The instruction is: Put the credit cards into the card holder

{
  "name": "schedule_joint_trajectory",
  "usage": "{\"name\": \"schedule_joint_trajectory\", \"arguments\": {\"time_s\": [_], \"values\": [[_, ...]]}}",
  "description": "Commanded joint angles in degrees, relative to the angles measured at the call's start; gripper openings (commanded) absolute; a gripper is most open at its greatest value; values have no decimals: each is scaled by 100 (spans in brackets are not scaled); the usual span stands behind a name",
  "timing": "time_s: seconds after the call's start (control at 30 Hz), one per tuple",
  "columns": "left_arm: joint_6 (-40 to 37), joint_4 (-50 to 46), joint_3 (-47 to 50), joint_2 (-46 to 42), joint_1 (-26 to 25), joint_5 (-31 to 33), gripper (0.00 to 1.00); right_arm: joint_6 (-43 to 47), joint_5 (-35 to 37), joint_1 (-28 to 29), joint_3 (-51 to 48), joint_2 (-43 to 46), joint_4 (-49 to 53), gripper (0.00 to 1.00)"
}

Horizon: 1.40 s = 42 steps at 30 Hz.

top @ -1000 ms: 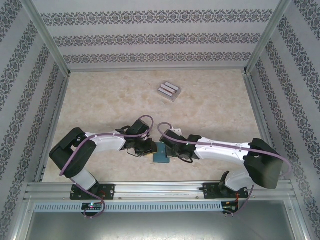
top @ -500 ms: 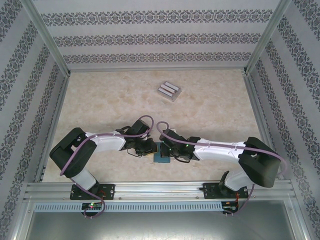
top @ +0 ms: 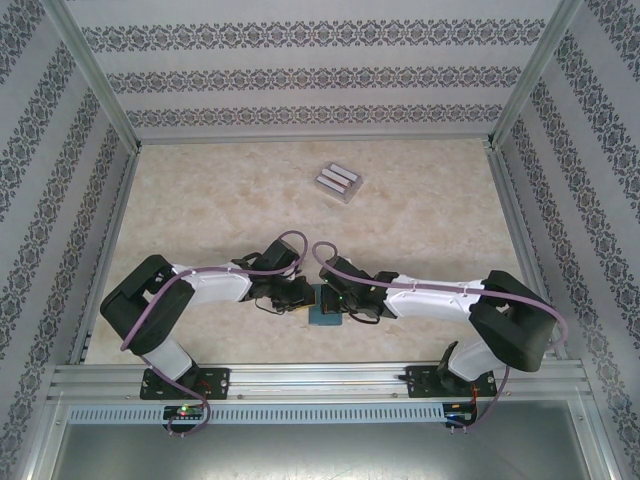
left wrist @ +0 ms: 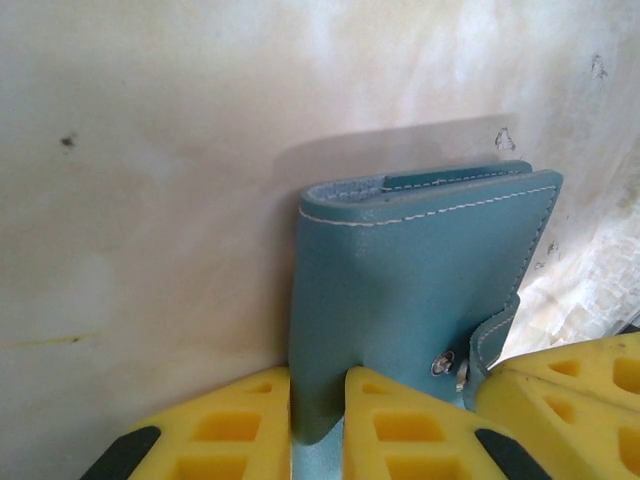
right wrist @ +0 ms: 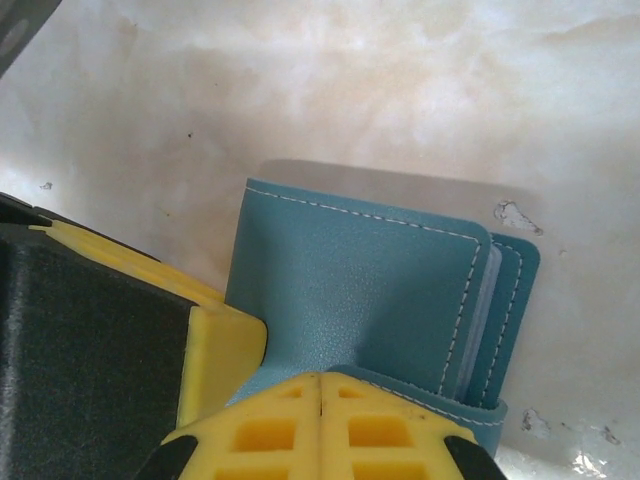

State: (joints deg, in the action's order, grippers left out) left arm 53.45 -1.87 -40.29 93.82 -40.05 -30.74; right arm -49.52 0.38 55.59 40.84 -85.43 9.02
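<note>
The left pincer (left wrist: 318, 400) is narrow and clamped on the card holder (left wrist: 420, 270). One edge of the teal wallet stands between its two yellow fingers (left wrist: 240, 415), and the rest rises away from the fingertips over the pale marbled surface (left wrist: 150, 200). White stitching runs along the wallet's far edge. To the right of this pincer, the snap tab (left wrist: 492, 335) wraps round the wallet's side, with its metal stud (left wrist: 443, 362) just above the fingertip.

The right pincer (right wrist: 320, 385) has its fingers pressed together at the card holder's (right wrist: 350, 290) near edge. I cannot tell whether a layer of leather is caught between them. Paler inner leaves show at the wallet's open side, to the right of this pincer.

From above, the card holder (top: 322, 318) lies between the two pincers, which meet over it. The credit cards (top: 338, 182) sit in a small grey cluster well apart from both pincers, far ahead of them on the surface.

Against a second ago, the right arm has drawn in toward the left one. Its pincer is closer over the wallet, so less teal shows. The left arm and the cards have not shifted.
</note>
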Motion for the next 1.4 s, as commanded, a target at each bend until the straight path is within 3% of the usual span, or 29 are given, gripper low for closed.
{"name": "schedule_joint_trajectory", "arguments": {"time_s": [0.0,0.53,0.9,1.17,1.27,1.33,1.37], "values": [[121,-112,222,424,-99,303,16,8,-155,-49,-68,-115,-89,0],[189,-65,258,409,-100,302,16,-27,-100,-98,-496,-220,30,0],[349,16,327,463,-38,260,15,-216,-62,127,-1285,-351,-527,0],[472,138,388,414,5,265,15,-278,-72,53,-1238,-604,-545,0],[460,44,349,48,24,468,18,-41,99,-32,-1012,-143,-373,10],[376,-235,228,-375,62,735,21,127,337,-120,-902,351,-344,27],[302,-478,120,-588,91,885,23,225,466,-158,-857,560,-341,30]]}}
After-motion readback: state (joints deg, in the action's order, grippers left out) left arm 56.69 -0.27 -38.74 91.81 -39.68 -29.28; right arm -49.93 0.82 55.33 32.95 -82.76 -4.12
